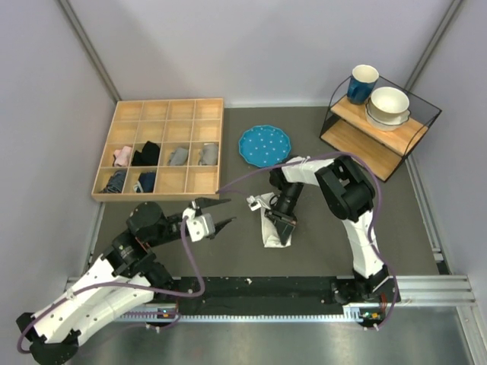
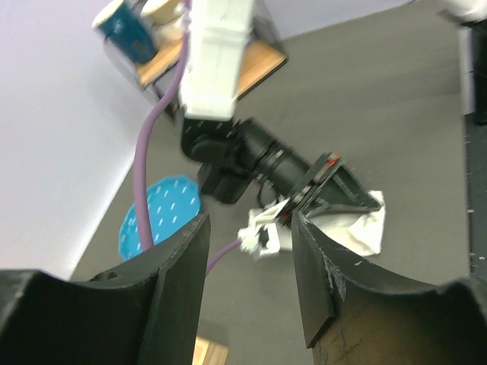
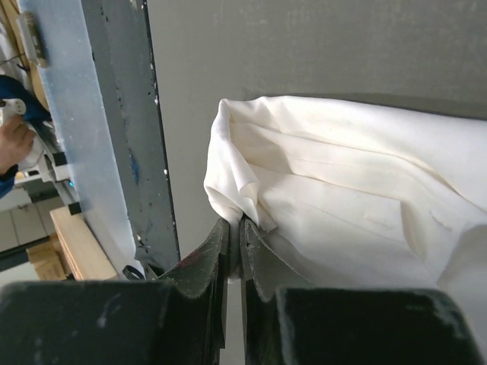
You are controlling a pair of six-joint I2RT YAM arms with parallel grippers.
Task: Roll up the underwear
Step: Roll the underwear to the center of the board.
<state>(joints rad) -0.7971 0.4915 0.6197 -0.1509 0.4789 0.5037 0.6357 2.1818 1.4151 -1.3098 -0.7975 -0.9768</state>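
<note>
The right pincer [image 3: 234, 224] is pinched almost shut on a folded edge of the underwear [image 3: 342, 198], which lies crumpled mid-tabletop [image 1: 327, 251], on the near side of the blue plate [image 1: 264, 145]. To roll neatly, it should probably hold that hem taut and turn it over evenly, with the left pincer [image 1: 221, 214], half open and empty, steadying the cloth. The right wrist view shows the grip itself, which the overhead view hides under the arm.

One underwear [image 1: 272, 228], one plate [image 1: 264, 145], one mug [image 1: 362, 83], two bowls [image 1: 389, 105] (stacked), six cloth bundles [image 1: 146, 153]
</note>
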